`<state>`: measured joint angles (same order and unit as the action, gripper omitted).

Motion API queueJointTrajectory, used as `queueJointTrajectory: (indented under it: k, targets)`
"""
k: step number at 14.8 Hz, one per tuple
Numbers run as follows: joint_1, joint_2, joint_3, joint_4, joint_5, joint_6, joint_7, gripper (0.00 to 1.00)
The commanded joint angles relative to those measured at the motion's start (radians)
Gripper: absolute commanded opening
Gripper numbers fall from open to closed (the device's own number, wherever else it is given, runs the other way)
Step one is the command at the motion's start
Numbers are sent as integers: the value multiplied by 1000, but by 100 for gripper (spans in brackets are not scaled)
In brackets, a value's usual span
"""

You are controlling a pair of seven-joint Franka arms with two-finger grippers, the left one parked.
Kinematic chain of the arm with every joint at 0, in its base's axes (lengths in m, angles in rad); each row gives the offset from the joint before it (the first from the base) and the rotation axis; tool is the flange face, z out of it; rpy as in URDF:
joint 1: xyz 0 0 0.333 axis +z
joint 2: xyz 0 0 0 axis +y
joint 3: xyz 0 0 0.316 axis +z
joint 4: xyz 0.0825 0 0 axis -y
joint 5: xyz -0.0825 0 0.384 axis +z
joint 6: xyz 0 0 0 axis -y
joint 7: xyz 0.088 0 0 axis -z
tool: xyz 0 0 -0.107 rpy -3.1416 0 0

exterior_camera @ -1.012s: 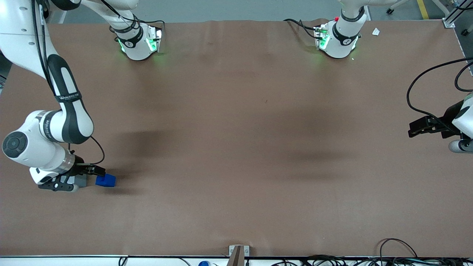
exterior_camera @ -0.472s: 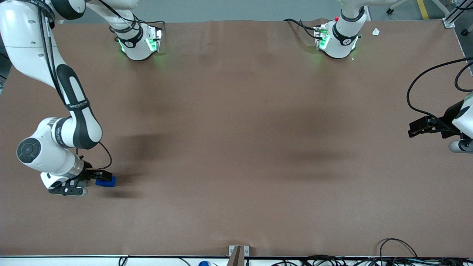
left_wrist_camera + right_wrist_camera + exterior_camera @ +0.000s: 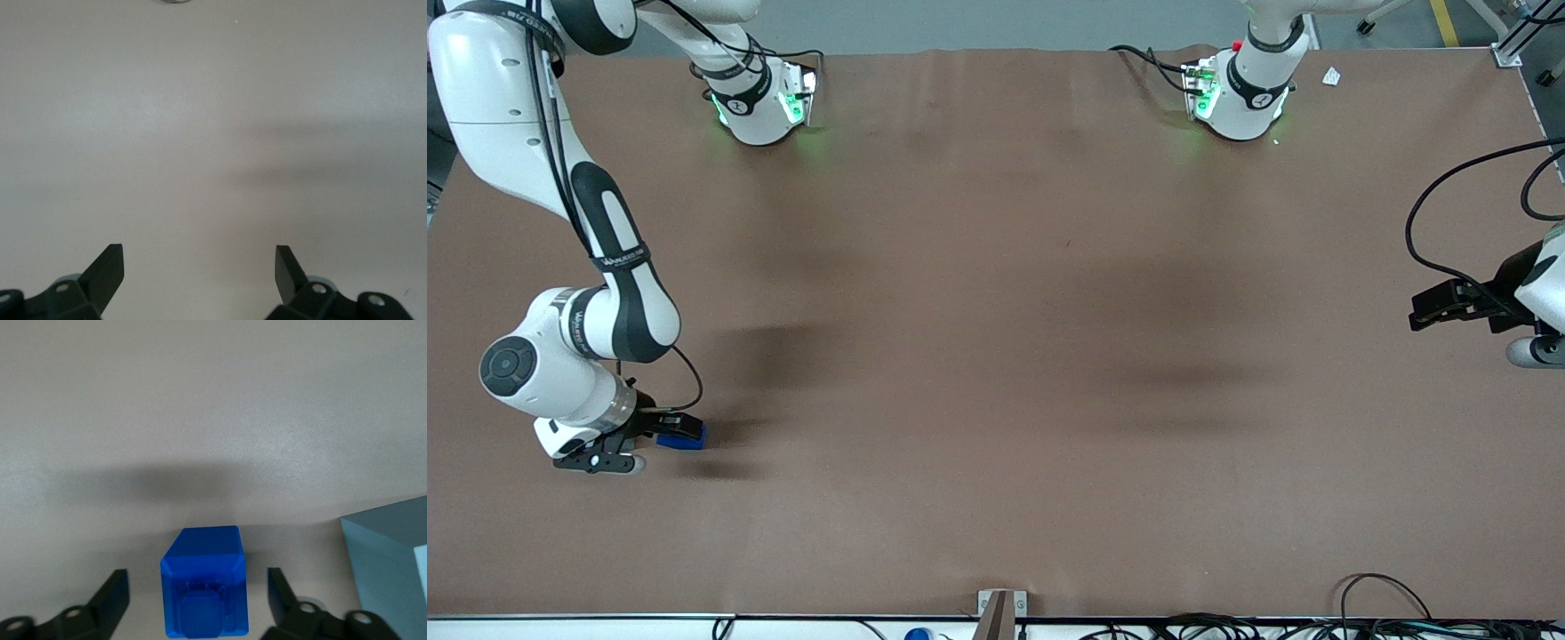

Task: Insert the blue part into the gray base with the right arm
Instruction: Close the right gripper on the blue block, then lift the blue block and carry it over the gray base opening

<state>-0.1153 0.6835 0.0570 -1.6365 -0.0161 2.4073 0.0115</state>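
Observation:
The blue part (image 3: 203, 583) stands on the brown table with its raised stub up, between the two black fingers of my right gripper (image 3: 197, 593). The fingers stand apart on either side of it and do not touch it, so the gripper is open. In the front view the gripper (image 3: 660, 428) sits low over the blue part (image 3: 690, 437) at the working arm's end of the table, and only a sliver of blue shows past it. The gray base (image 3: 393, 570) stands close beside the blue part; in the front view the wrist hides it.
The right arm (image 3: 600, 267) reaches down from its mount (image 3: 760, 102) over the brown table (image 3: 996, 356). Cables (image 3: 1405, 613) lie along the table's near edge by a small metal bracket (image 3: 1000, 609).
The right arm has shifted toward the blue part and come down over it; the gripper now covers most of the part and hides the gray base in the front view.

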Motion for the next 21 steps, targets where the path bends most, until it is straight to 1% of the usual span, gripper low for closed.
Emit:
queueJointTrajectory:
  k: [1, 2, 4, 5, 7, 8, 9, 11, 12, 14, 16, 19, 21]
  targets:
    - [-4, 2, 3, 7, -2, -2, -2, 74]
    - [-4, 2, 3, 7, -4, -2, -2, 69]
    - [-4, 2, 3, 7, -4, -2, -4, 51]
    - [-4, 2, 3, 7, -4, -2, -7, 41]
    - [-9, 2, 3, 12, -7, -4, -18, 16]
    - [-10, 2, 3, 27, -8, -13, -18, 8]
    - [-15, -1, 1, 43, -8, -31, -19, 5]
    - [-23, -6, 0, 107, -56, -152, -34, 7]
    - [-47, -6, 1, 154, -64, -216, -39, 7]
    - [-61, -6, 1, 236, -59, -347, -73, 6]
    - [-72, -9, 3, 277, -58, -451, -93, 6]
    - [-98, -7, 3, 294, -58, -452, -180, 5]
    - [-127, -4, 3, 294, -51, -448, -240, 0]
